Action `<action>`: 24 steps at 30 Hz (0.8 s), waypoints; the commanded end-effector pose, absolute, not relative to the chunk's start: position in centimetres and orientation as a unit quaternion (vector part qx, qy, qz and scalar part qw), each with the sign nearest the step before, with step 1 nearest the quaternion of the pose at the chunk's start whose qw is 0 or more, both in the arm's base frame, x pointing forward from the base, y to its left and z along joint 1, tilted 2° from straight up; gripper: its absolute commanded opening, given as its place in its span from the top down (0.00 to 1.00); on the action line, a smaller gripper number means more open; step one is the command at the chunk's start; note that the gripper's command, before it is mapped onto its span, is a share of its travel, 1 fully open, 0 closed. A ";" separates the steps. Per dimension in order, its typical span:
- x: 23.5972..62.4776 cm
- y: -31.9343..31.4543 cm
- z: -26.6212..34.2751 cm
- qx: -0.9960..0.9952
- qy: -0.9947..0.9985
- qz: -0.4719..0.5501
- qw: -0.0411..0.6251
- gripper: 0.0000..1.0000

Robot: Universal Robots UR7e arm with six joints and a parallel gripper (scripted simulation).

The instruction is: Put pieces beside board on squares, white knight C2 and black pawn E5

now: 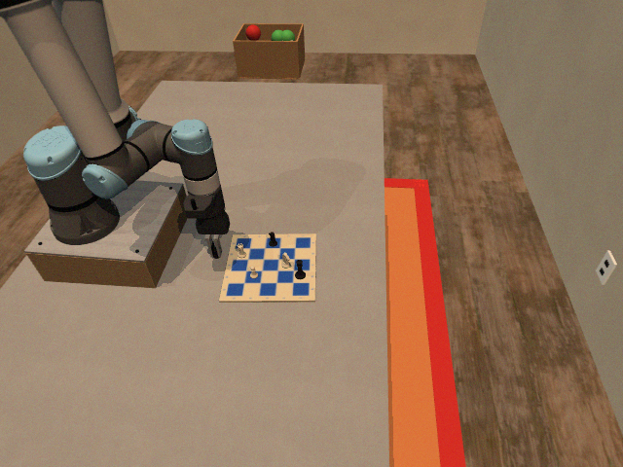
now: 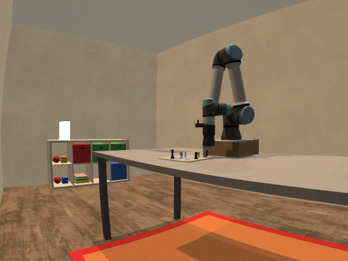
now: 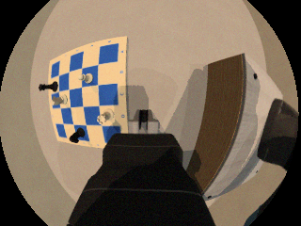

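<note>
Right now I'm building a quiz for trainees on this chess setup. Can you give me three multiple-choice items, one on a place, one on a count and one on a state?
1. Where is the gripper?
A. Over the middle of the board
B. Low over the table, just off the board's edge
C. Above the box on the floor

2. How many black pieces stand on the board?
A. None
B. Two
C. Four

3. What is the gripper's state?
A. Wide open
B. Shut on nothing
C. Shut on a small dark piece

Key:
1 B: the top view shows the fingers beside the board's rim, not over a square.
2 B: one black piece stands at the far edge and another near the right side.
3 C: the wrist view shows the small dark piece between the fingers.
</note>
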State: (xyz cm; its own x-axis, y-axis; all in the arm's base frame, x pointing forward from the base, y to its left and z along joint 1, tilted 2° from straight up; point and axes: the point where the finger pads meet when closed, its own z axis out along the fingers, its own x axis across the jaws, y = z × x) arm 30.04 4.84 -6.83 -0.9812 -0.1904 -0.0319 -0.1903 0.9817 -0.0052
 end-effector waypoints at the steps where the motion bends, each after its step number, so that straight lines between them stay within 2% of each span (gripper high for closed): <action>1: 30.1 4.8 -6.8 -0.096 0.995 -0.001 0.016 1.00; 24: 30.0 4.8 -6.6 -0.096 0.995 -0.001 0.016 1.00</action>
State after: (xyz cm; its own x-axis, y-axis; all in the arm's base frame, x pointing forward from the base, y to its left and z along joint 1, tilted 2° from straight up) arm 30.02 4.85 -6.77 -0.9812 -0.1904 -0.0312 -0.1903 0.9817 -0.0047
